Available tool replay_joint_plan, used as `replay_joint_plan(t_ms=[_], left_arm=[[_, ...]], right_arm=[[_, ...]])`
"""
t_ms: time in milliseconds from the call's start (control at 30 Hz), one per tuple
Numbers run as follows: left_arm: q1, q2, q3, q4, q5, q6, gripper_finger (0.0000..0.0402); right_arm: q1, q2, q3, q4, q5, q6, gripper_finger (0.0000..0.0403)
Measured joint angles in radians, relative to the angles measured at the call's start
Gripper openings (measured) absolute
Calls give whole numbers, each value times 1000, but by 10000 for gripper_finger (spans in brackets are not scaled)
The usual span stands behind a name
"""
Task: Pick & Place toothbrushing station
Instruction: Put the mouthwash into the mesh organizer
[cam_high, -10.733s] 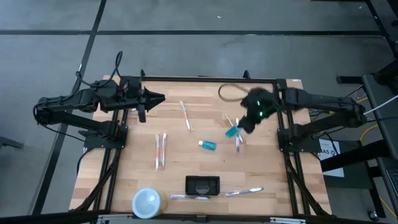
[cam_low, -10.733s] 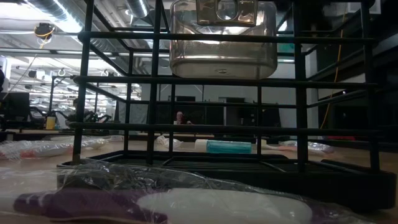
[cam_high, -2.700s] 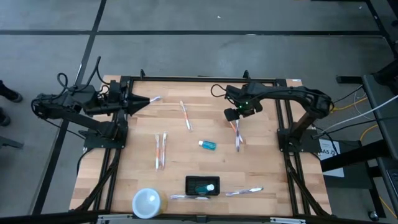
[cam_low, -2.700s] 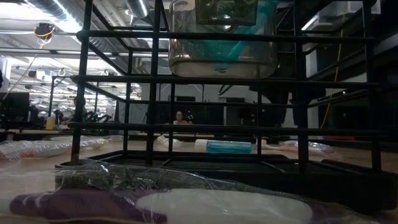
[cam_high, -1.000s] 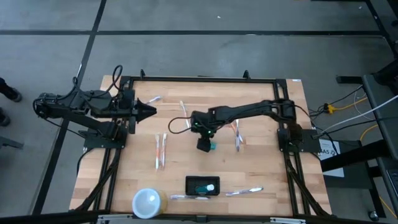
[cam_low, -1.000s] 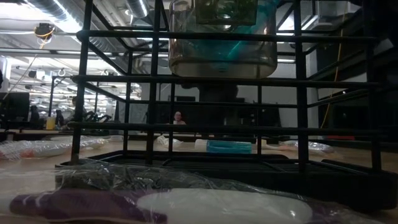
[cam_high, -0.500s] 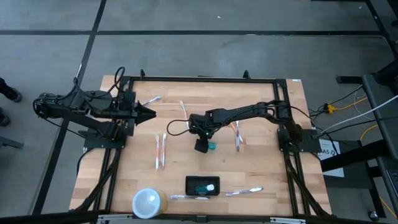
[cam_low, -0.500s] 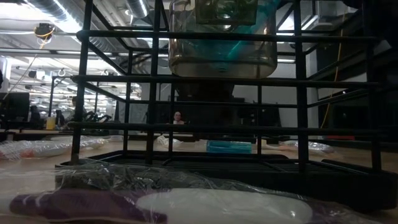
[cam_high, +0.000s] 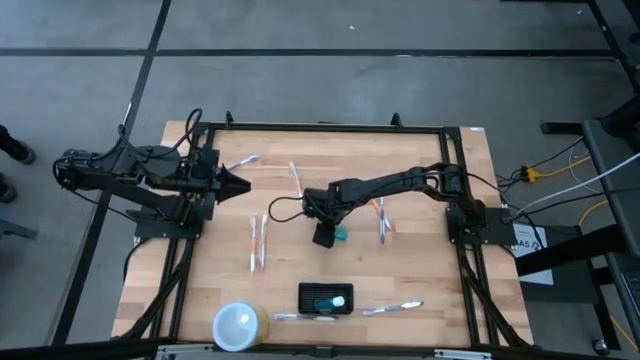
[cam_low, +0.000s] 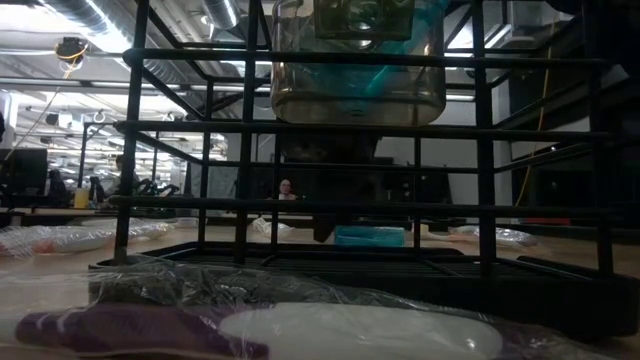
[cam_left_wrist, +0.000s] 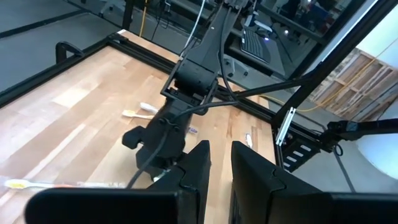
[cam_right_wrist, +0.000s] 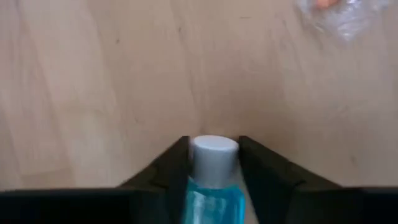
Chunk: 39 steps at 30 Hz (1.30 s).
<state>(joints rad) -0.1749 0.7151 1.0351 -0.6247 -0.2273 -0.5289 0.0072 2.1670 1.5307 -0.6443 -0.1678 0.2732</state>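
Note:
The black holder box (cam_high: 326, 297) stands near the table's near edge with a teal item in it. In the low view it shows as a black grid (cam_low: 480, 130) close to the camera. My right gripper (cam_high: 323, 235) is low over the table's middle, shut on a small teal bottle (cam_high: 340, 235) with a pale cap that lies on its side. My left gripper (cam_high: 244, 184) hovers at the far left, its fingers (cam_left_wrist: 199, 168) nearly together and empty. My right gripper pinches the teal bottle between its two fingers at the cap end (cam_right_wrist: 213, 152). One finger (cam_right_wrist: 174, 168) stands on each side of the neck. The fingers point almost straight down. The bottle lies on the table.
Wrapped toothbrushes lie about: a pair left of centre (cam_high: 258, 243), one at the far middle (cam_high: 298, 185), one by the left gripper (cam_high: 243, 161), a pair right of centre (cam_high: 381, 218), and two beside the holder (cam_high: 392, 309). A yellow cup with a white top (cam_high: 238, 325) stands near left.
My right gripper has come down a long way and toward the table's left, over the bottle's cap end. In the low view its dark shape has sunk to the bottle. The bottle has stayed where it lay.

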Motion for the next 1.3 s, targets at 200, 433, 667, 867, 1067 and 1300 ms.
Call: replay_joint_plan(t_ms=[200, 433, 667, 867, 1067, 1300], left_arm=[[0, 0, 0, 0, 10, 1, 61], [0, -10, 2, 25, 4, 31, 61], [0, -21, 2, 22, -61, 60, 61], [0, -20, 2, 21, -94, 79, 61], [0, -19, 2, 22, -166, 77, 61], [-4, -5, 2, 22, -168, 79, 61]], right_arm=[[9, -29, -7, 4, 35, 37, 87], [46, -242, -5, 109, 215, 131, 87], [207, -417, -3, 173, 503, 311, 87], [396, -402, -2, 238, 795, 555, 87], [520, -362, -4, 231, 1107, 867, 87], [600, -281, -4, 270, 1211, 1010, 87]])
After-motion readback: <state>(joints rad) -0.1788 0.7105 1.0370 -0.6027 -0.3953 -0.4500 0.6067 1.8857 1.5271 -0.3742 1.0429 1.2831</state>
